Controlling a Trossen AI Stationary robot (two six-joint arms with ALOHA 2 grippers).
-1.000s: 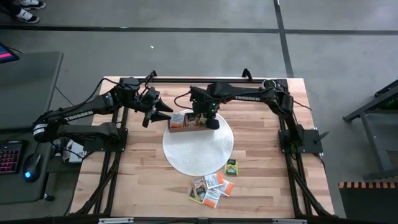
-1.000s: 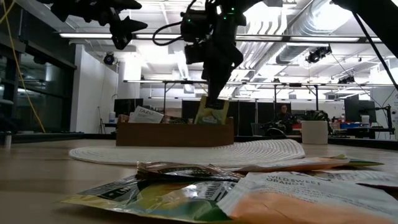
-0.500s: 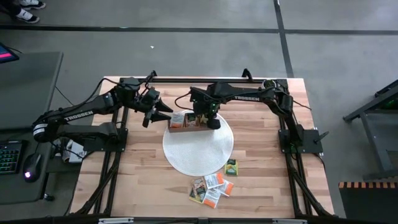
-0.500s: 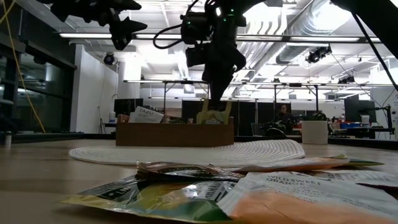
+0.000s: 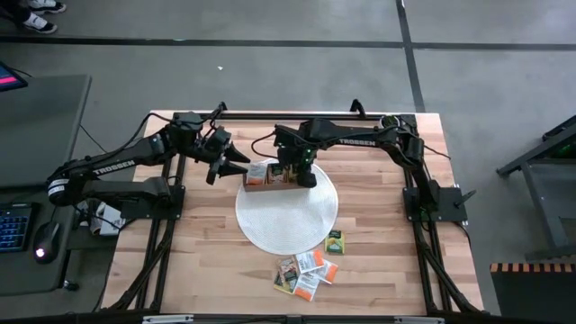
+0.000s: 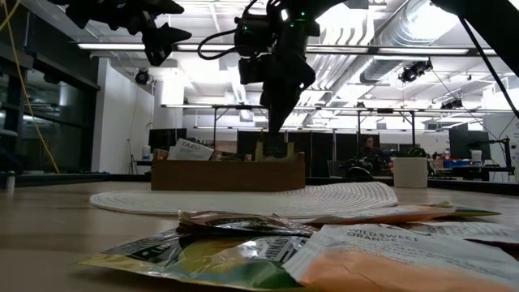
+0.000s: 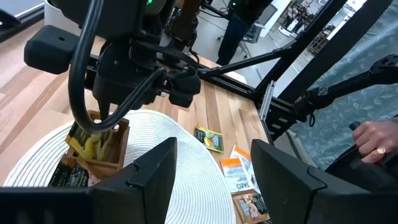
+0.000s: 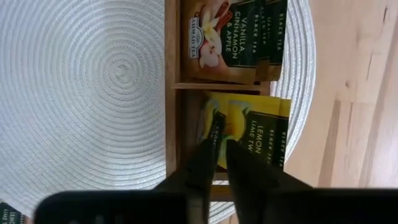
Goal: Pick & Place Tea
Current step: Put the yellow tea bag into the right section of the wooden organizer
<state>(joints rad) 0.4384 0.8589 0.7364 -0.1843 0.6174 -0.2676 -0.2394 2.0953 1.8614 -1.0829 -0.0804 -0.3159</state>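
Over the wooden box (image 5: 270, 174) at the far edge of the round white mat (image 5: 286, 213), the right gripper (image 8: 219, 144) is hanging with its fingertips down in the right end compartment, a narrow gap showing between them around the top edge of a yellow packet (image 8: 255, 138) reading "LEMON LIME TWIST"; whether they are pressing it or merely straddling it cannot be told. Beside it, the next compartment is showing a dark packet (image 8: 233, 38) reading "AHMAD TEA" and "VANILLA CINNAMON & APPLE". From table height the box wall is hiding most of the packets, with a tilted white one (image 6: 190, 148) reading "TAZO" and the top of the one at the right gripper sticking up. The left gripper (image 5: 236, 162) is hovering just beside the box's left end with its fingers spread and nothing between them. On the bare surface (image 5: 207, 252) near the front edge, a loose pile of tea packets (image 5: 306, 272) is lying, one reading "WILD SWEET ORANGE" (image 6: 389, 243), and a single green packet (image 5: 335, 240) is lying slightly apart. A person's hand (image 7: 376, 134) is showing beyond the surface, mostly cut off.
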